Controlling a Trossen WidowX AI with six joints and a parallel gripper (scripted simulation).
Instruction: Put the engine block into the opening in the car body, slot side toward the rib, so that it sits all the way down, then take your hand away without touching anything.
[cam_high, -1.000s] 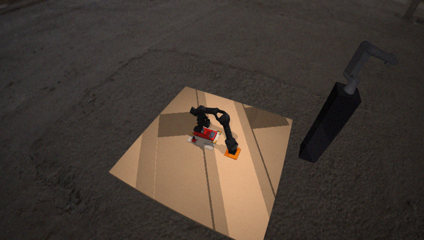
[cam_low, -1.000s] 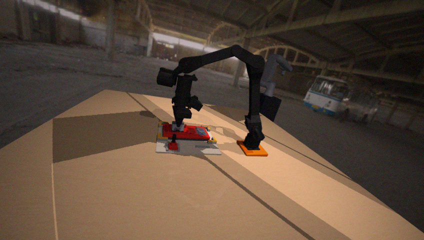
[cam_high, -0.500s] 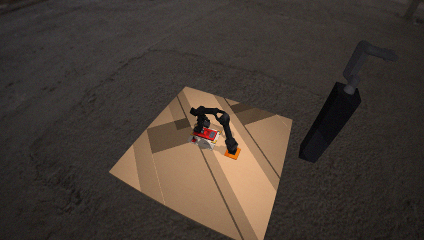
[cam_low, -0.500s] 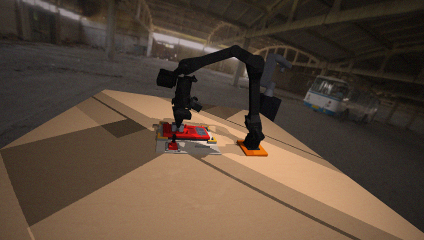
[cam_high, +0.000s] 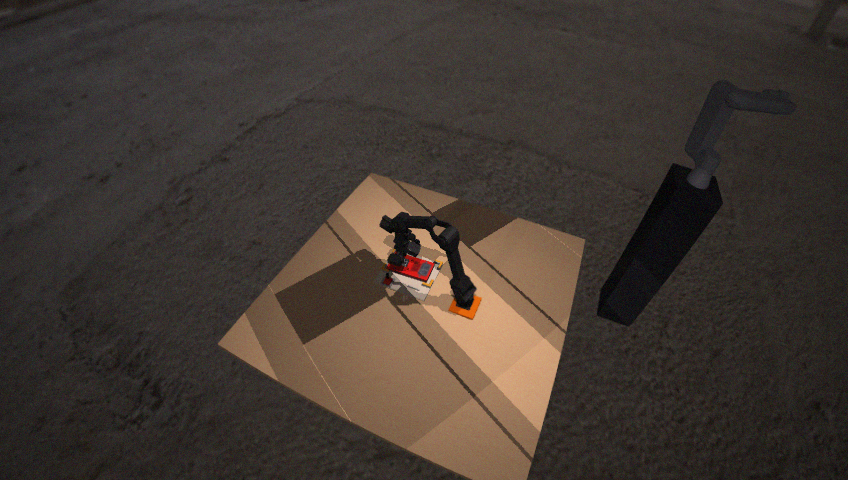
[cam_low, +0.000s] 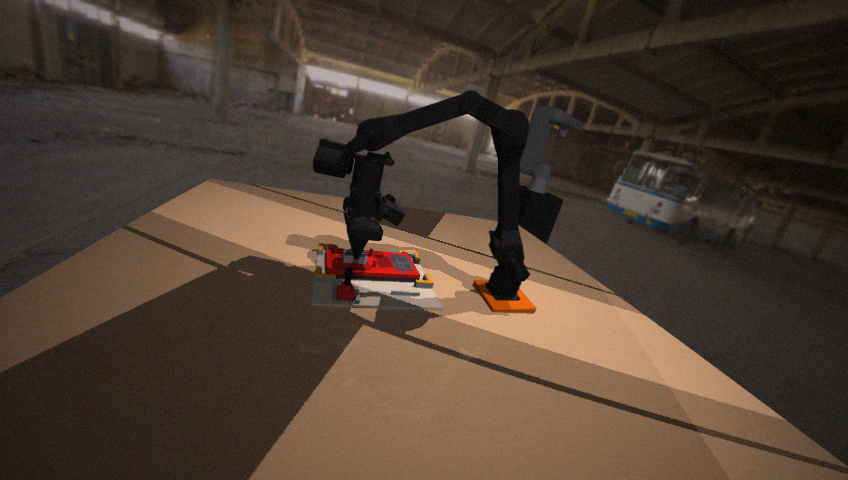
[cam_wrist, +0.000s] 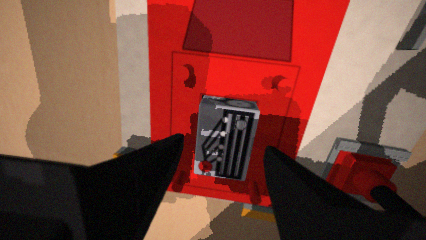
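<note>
The grey engine block (cam_wrist: 227, 137) (cam_low: 354, 259) sits in the opening of the red car body (cam_wrist: 235, 77) (cam_low: 380, 264) (cam_high: 410, 273). Its striped top faces up and stands a little above the red surface in the wrist view. I cannot tell whether it is all the way down, nor make out its slot side and the rib. My gripper (cam_wrist: 223, 146) (cam_low: 357, 254) is open and empty. Its fingers stand on either side of the block, with a visible gap at each side. In the top view the fingertips and the block are too small to make out well.
The car body lies over a pale grey base plate (cam_low: 327, 298) with yellow-orange corner pieces. A red block with a black lever (cam_wrist: 362, 172) (cam_low: 345, 292) stands on the plate beside the car. The arm's orange base (cam_high: 472, 313) (cam_low: 516, 306) is to the right in the top and exterior views.
</note>
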